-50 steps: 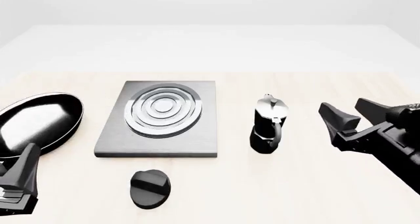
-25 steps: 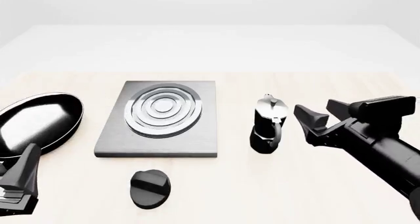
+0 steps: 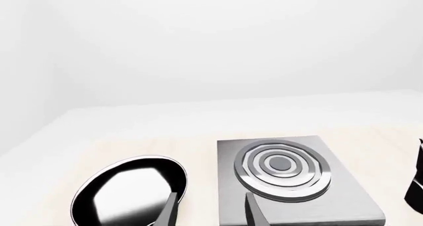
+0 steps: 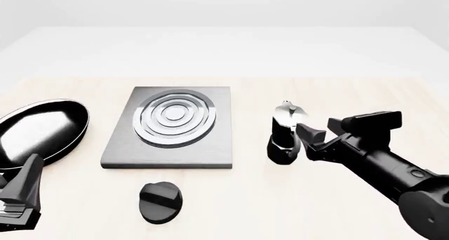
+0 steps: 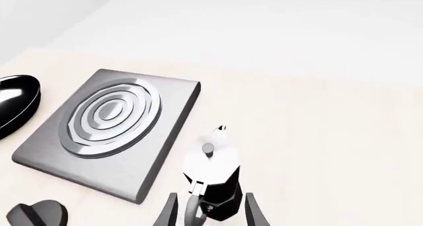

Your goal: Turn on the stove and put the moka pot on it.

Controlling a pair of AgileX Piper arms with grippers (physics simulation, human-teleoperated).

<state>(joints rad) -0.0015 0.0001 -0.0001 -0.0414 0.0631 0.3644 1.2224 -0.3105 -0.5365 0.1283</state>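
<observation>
At the far left of the pale wooden tabletop (image 4: 316, 208) lies a shiny black round frying pan (image 4: 39, 130), and just in front of it, at the front view's lower left corner, hangs the left pincer (image 4: 20, 198), its two fingers spread apart with nothing between them, as the left wrist view shows. Right of the pan, apart from it, sits the stove, a flat grey square metal slab (image 4: 172, 128) with raised concentric silver rings, bare on top. Its small black round knob with a ridge (image 4: 161, 201) rests separately on the tabletop near the slab's front edge. Further right, beside the slab but clear of it, stands the small black faceted moka pot (image 4: 284, 133), upright, with a silver lid and a black side handle turned toward the camera. Reaching in from the right, the right pincer (image 4: 317, 133) has its near finger just beside the pot's handle; in the right wrist view its fingers (image 5: 168, 212) stand parted on either side of the pot's lower body, and whether they touch it cannot be told.
</observation>
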